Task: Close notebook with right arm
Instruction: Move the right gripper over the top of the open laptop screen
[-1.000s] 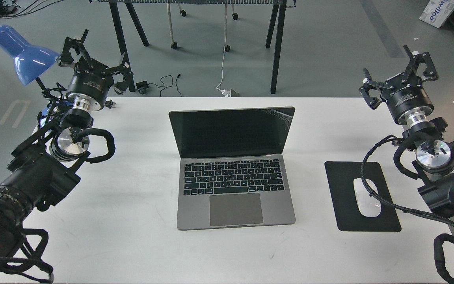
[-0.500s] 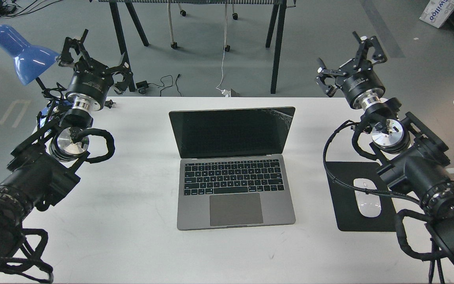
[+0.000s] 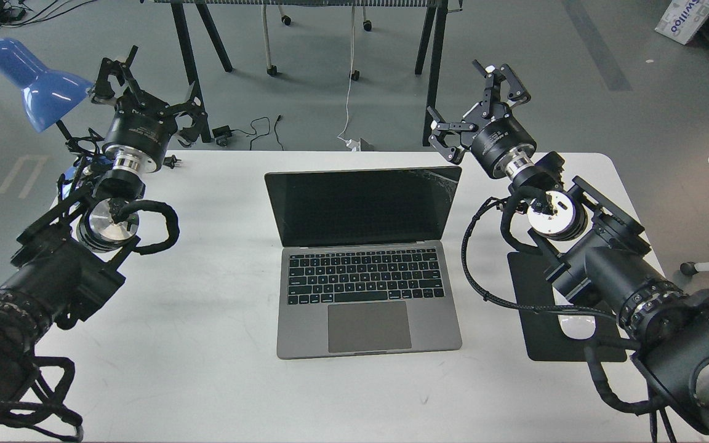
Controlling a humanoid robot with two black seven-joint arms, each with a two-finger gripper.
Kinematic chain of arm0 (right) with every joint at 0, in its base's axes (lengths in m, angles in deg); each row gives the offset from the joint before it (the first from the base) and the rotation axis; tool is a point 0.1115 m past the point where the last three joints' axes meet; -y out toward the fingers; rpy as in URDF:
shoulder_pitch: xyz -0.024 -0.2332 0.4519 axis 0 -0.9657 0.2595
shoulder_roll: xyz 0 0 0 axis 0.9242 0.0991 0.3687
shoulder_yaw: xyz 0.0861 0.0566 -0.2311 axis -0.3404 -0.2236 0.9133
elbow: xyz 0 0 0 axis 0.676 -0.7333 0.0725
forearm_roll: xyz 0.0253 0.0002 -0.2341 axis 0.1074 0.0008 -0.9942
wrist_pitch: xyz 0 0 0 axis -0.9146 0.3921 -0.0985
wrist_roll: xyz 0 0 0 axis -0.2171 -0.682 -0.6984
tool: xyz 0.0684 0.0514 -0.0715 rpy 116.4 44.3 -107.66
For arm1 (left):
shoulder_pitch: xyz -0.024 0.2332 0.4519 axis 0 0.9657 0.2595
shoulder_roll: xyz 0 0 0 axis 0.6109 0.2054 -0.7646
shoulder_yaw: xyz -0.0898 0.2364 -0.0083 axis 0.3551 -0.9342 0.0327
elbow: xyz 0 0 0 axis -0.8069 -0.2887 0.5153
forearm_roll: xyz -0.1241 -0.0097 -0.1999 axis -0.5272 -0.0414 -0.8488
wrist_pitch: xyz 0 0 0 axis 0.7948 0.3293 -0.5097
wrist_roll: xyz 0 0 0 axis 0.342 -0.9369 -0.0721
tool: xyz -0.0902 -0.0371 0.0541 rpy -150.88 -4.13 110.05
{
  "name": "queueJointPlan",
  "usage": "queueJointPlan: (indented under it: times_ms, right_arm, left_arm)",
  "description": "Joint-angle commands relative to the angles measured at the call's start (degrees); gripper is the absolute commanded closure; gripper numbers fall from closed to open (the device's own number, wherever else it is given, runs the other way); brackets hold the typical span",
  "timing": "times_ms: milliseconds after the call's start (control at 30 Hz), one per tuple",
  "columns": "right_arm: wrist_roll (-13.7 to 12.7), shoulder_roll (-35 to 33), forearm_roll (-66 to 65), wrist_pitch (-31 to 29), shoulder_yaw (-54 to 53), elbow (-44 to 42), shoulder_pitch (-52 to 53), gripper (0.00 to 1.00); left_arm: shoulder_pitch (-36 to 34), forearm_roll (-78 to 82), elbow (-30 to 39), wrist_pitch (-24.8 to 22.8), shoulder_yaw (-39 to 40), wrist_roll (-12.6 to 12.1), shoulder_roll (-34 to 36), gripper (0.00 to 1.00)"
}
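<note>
The space-grey notebook [image 3: 367, 271] stands open in the middle of the white table [image 3: 207, 344], its black screen upright and facing me, keyboard and trackpad toward me. My right arm reaches in from the right; its gripper [image 3: 471, 101] is open, with fingers spread, raised just above and behind the screen's top right corner, apart from the lid. My left gripper [image 3: 145, 86] is open and empty at the table's far left, beside the blue lamp.
A blue desk lamp [image 3: 34, 83] stands at the far left corner. A black mouse pad [image 3: 539, 332] with a white mouse [image 3: 576, 329] lies right of the notebook, partly under my right arm. Black table legs [image 3: 434, 74] stand behind the table.
My right arm has swung left and forward, from the table's far right edge to just beside the screen's top right corner. The left arm and the notebook have not moved.
</note>
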Motion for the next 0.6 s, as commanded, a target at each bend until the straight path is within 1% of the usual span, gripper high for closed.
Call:
queueJointPlan:
  times_ms: [0, 67, 200, 367, 567]
  right_arm:
    - [-0.3, 0.0, 0.0, 0.3, 1.9, 4.9, -2.6, 0.00]
    - [-0.4, 0.0, 0.0, 0.8, 3.4, 8.0, -4.5, 0.00]
    - [-0.4, -2.6, 0.0, 1.9, 5.1, 14.1, -7.7, 0.00]
    - [-0.4, -5.4, 0.0, 2.2, 6.8, 18.8, -10.1, 0.00]
    - [-0.5, -12.4, 0.0, 3.1, 9.2, 28.7, -13.8, 0.00]
  left_arm:
    - [0.0, 0.1, 0.0, 0.0, 0.0, 0.0, 0.0, 0.00]
    - [0.0, 0.0, 0.0, 0.0, 0.0, 0.0, 0.0, 0.00]
    - [0.0, 0.0, 0.0, 0.0, 0.0, 0.0, 0.0, 0.00]
    - [0.0, 0.1, 0.0, 0.0, 0.0, 0.0, 0.0, 0.00]
    - [0.0, 0.1, 0.0, 0.0, 0.0, 0.0, 0.0, 0.00]
